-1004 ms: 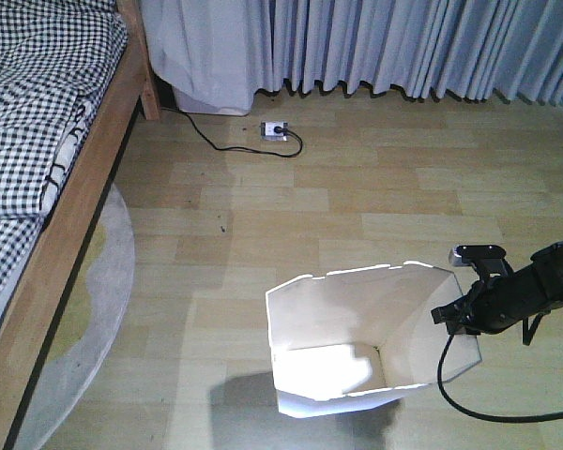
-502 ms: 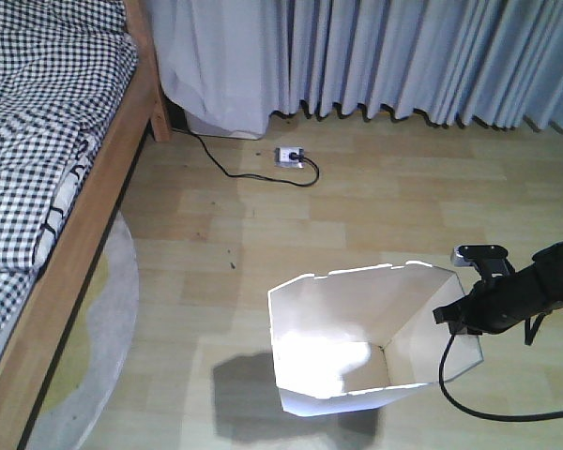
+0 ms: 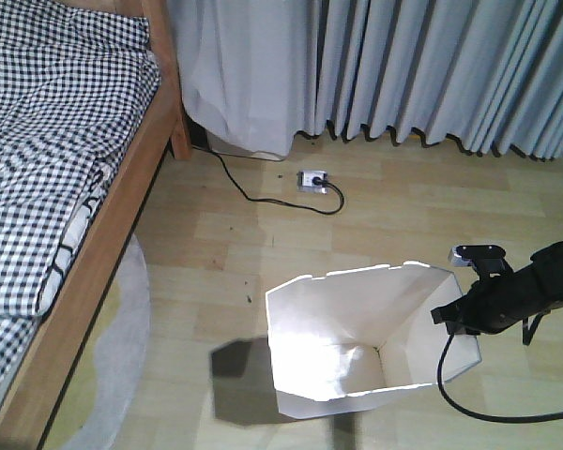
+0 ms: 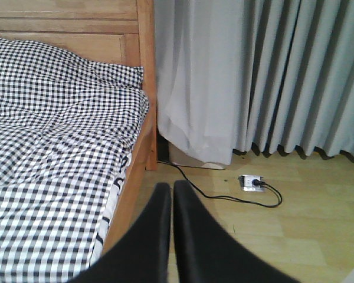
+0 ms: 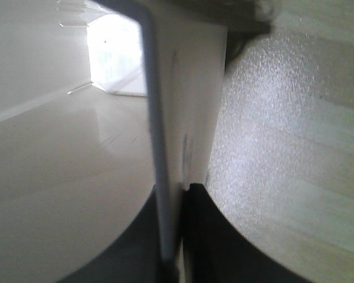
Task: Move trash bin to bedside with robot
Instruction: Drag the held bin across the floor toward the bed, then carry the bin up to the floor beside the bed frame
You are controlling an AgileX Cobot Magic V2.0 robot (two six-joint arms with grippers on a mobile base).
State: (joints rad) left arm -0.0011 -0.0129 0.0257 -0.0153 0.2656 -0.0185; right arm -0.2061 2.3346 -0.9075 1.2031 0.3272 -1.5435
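Leftmost, the bed (image 3: pixel 47 178) runs along the left side from near to far, its black-and-white checked bedding lying rumpled above the light-brown wooden frame (image 3: pixel 113 253). Seen from the left wrist, the left gripper (image 4: pixel 172 203) points toward the bed's far corner, its two black fingers pressed together with only a thin slit between them and nothing held. A pale grey rug (image 3: pixel 122 366) lies on the floor just beside the frame at the near left, partly tucked under it. Further right, grey curtains (image 3: pixel 422 75) hang across the far wall, and a black cord (image 3: pixel 249 192) runs from the bed's far corner to a white power strip (image 3: pixel 311 180) on the light wooden floor (image 3: pixel 403 225). The trash bin (image 3: pixel 338 319) sits near, right of the middle, well apart from the bed frame and clear of the rug, its notched rim open upward and its cream inside in view; a dark shadow falls on the floor to its left. At the bin's right edge the right gripper (image 3: pixel 454 317) pinches the thin white wall, one finger inside and one outside, as the right wrist view shows close up. A black cable (image 3: pixel 448 394) loops down from that arm beside the bin.
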